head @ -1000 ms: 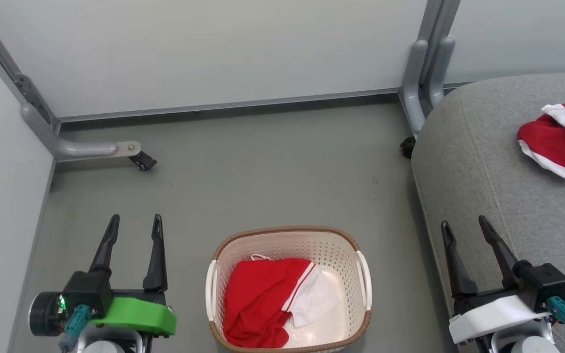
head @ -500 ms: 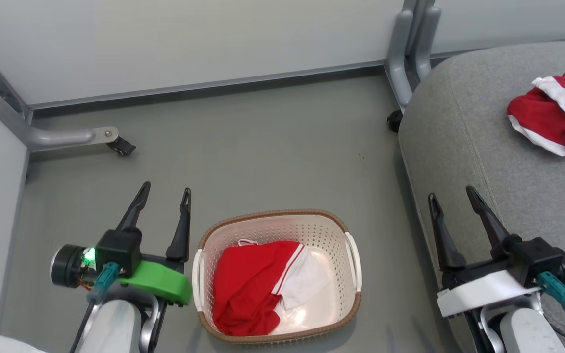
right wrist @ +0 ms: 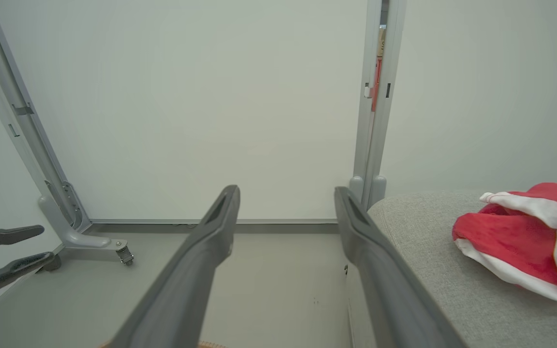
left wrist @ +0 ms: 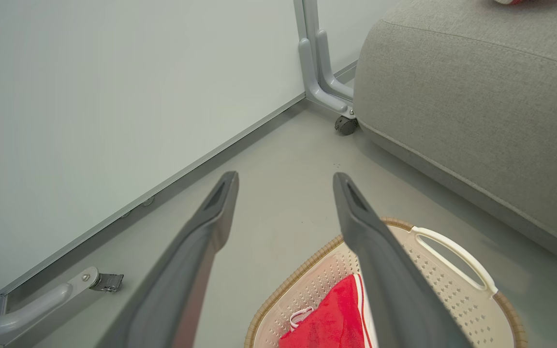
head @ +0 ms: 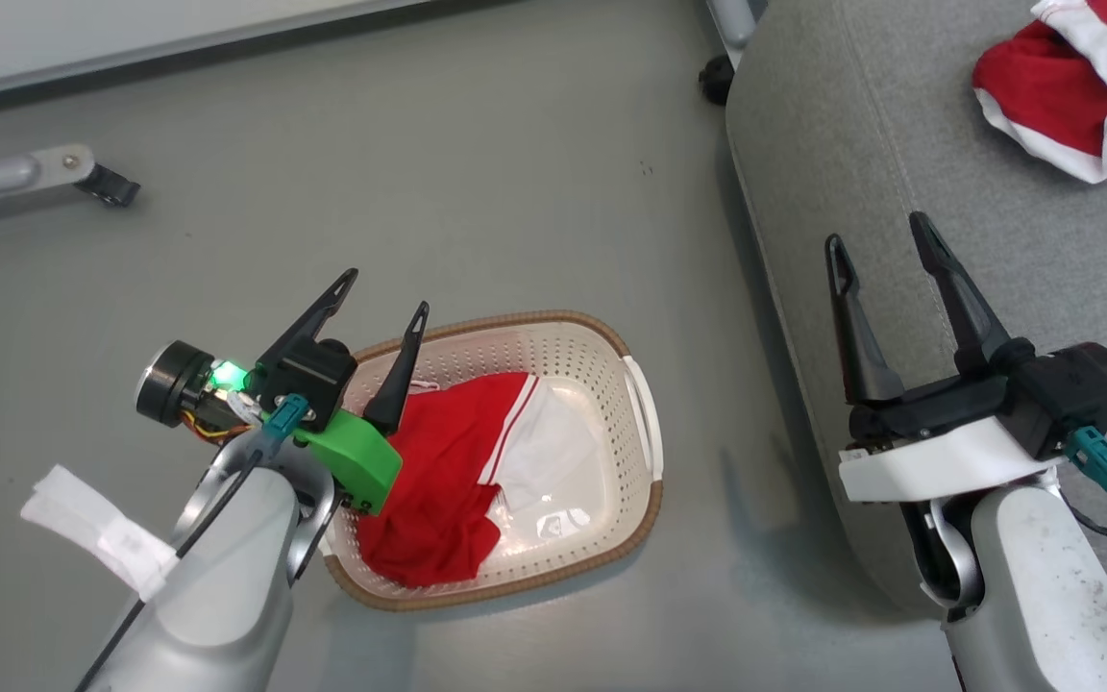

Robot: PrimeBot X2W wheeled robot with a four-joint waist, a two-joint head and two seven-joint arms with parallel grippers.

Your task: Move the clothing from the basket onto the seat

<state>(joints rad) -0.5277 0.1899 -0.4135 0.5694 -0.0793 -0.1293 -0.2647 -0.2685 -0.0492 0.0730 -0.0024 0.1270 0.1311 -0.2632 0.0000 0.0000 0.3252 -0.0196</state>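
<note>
Red cloth with white trim, one piece of the clothing (head: 438,481), is lying bunched in the left half of the basket (head: 563,354). The cream perforated tub is sitting on the grey floor (head: 419,173), just left of the seat (head: 899,144). A second red garment (head: 1063,96) is resting crumpled on the far right of that grey woven cushion. The left gripper (head: 387,291) is hanging over the basket's left rim, its fingers spreading wide apart and gripping nothing; whether they are touching the cloth cannot be told. The right gripper (head: 876,231) is hovering by the seat's near left edge, its fingers likewise standing apart and empty, well apart from the second red garment.
</note>
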